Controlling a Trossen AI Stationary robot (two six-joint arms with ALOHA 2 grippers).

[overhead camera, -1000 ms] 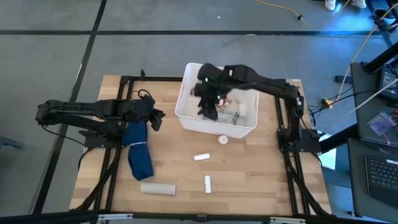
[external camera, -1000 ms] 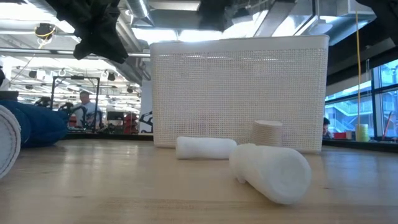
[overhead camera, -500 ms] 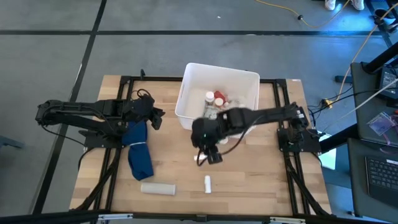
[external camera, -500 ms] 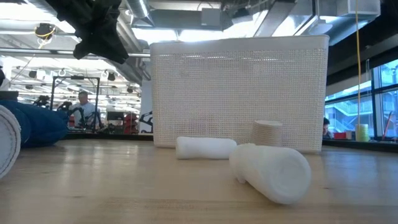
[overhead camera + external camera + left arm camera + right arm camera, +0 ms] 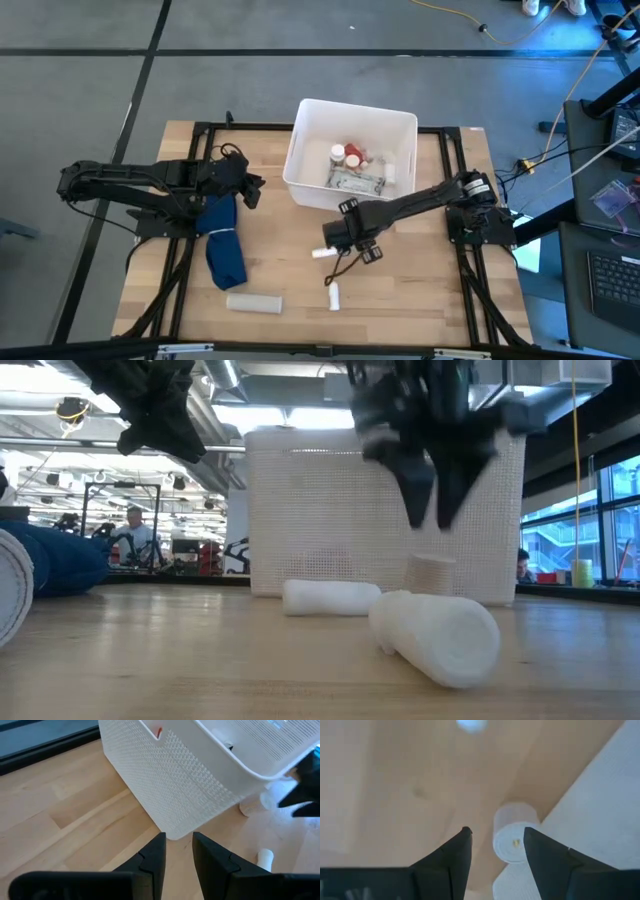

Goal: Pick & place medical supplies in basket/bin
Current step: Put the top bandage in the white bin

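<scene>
The white bin (image 5: 345, 205) stands on the table's far middle, holding a red-orange bottle (image 5: 352, 153), a white bottle (image 5: 337, 155) and a grey blister pack (image 5: 356, 182). My right gripper (image 5: 431, 520) hangs open in front of the bin's near wall, fingers pointing down. A small white roll of bandage stands upright on the table below and between them, apart from them. In the high view the gripper (image 5: 352, 240) hides that roll. My left gripper (image 5: 178, 851) waits at the table's left, above the blue cloth (image 5: 222, 245), open by a narrow gap.
Two white tubes (image 5: 322, 253) (image 5: 335, 295) and a larger white roll (image 5: 253, 301) lie on the wood near the table's near edge. The bin wall (image 5: 600, 810) stands right beside the small roll of bandage. Black frame rails run along both table sides.
My right gripper has come out of the bin, crossed its near wall toward the table's near edge, and come down in front of the bin over the small roll of bandage. The bin has shifted slightly toward the table's far edge; nothing else on the table has moved.
</scene>
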